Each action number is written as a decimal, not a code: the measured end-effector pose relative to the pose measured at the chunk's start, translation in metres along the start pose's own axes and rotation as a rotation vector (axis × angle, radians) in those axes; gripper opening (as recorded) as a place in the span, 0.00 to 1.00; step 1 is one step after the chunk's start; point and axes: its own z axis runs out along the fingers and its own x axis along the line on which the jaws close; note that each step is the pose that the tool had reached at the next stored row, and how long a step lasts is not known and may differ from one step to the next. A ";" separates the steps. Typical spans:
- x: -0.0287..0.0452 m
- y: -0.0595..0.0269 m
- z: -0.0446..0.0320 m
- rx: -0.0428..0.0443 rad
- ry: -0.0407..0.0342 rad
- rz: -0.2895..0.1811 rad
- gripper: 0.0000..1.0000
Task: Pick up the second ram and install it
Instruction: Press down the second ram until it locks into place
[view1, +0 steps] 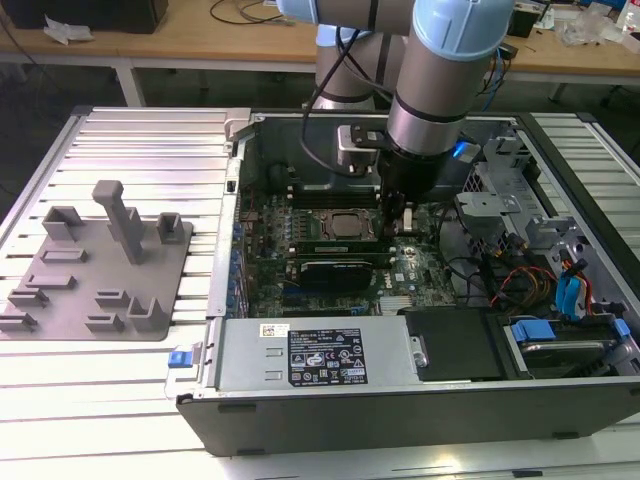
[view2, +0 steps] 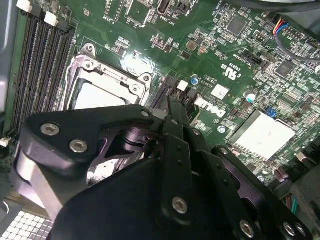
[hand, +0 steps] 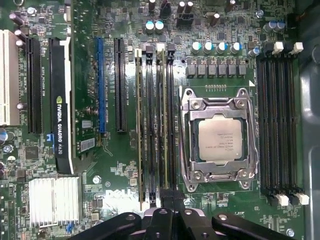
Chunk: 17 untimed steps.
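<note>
The second ram (hand: 162, 125) is seated upright in a slot beside the processor socket (hand: 219, 140), centre frame in the first wrist view. The gripper (hand: 167, 200) is lowered onto its end, fingers closed. The open computer case (view1: 400, 400) is set on a slatted table (view1: 130, 140), lower centre of the exterior view.

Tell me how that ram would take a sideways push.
The ram stands thin and edge-up on the board, so probably stiff lengthwise yet fragile sideways. Likely light. With the gripper at one end, pressing might tilt it.
</note>
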 end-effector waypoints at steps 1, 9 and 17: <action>0.0000 0.0000 0.0000 0.0000 0.0001 0.000 0.08; 0.0002 -0.0001 0.0041 0.0000 0.0002 0.000 0.08; -0.0005 0.0002 -0.0074 0.0001 -0.0003 0.000 0.08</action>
